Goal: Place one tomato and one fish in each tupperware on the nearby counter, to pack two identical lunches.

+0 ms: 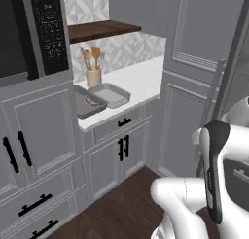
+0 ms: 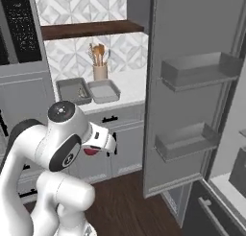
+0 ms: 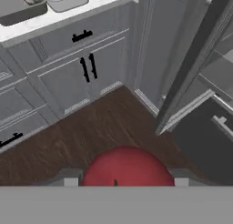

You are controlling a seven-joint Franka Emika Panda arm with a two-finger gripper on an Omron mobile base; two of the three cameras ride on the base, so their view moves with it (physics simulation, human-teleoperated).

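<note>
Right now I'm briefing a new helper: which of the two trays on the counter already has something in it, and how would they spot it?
Find the white counter under the dark wooden shelf, where a tan cup of wooden utensils stands. Two grey trays sit side by side before that cup. The filled tray is the one nearer the tall oven cabinet, with a fish inside; its neighbour looks bare.

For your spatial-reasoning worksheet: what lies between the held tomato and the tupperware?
In the hand view, dark wooden floor and grey cabinets lie between the tomato and the tupperware.
</note>
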